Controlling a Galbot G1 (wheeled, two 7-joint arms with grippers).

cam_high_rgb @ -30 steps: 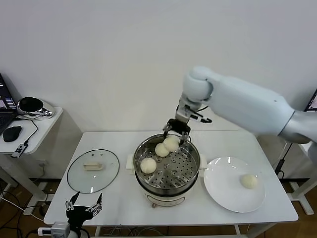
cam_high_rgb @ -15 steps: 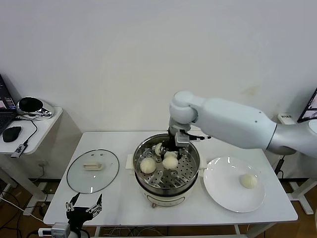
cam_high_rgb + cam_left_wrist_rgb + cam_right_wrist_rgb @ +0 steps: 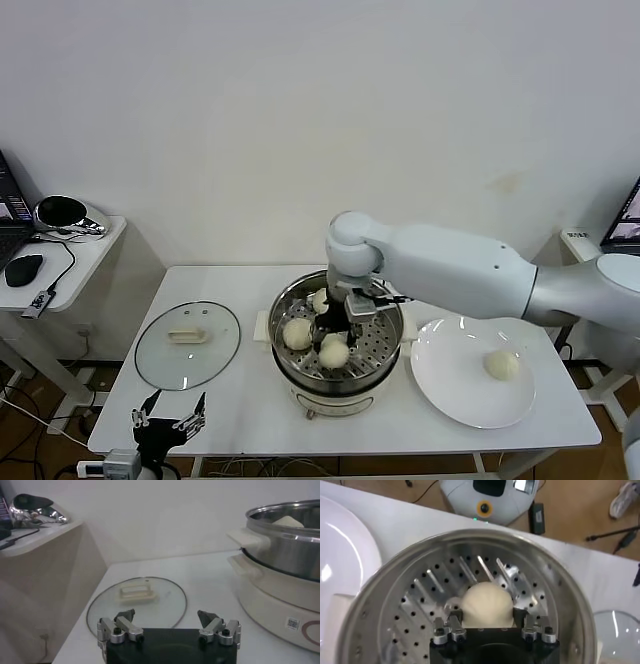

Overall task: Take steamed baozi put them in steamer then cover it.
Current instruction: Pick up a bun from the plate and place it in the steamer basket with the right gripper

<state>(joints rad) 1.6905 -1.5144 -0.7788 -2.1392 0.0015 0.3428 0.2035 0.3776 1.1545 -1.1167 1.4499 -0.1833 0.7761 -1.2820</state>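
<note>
A white table (image 3: pixel 250 410) carries the glass cover (image 3: pixel 188 343) lying flat at its left, the steamer (image 3: pixel 338 385) in the middle, and a white plate (image 3: pixel 460 385) at its right.

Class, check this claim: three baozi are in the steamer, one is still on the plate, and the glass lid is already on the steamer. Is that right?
One detail is wrong. The lid is not on the steamer; the head view shows it lying flat on the table to the steamer's left. The rest stands: three baozi are inside, one held by the right end effector, and one sits on the plate.
</note>
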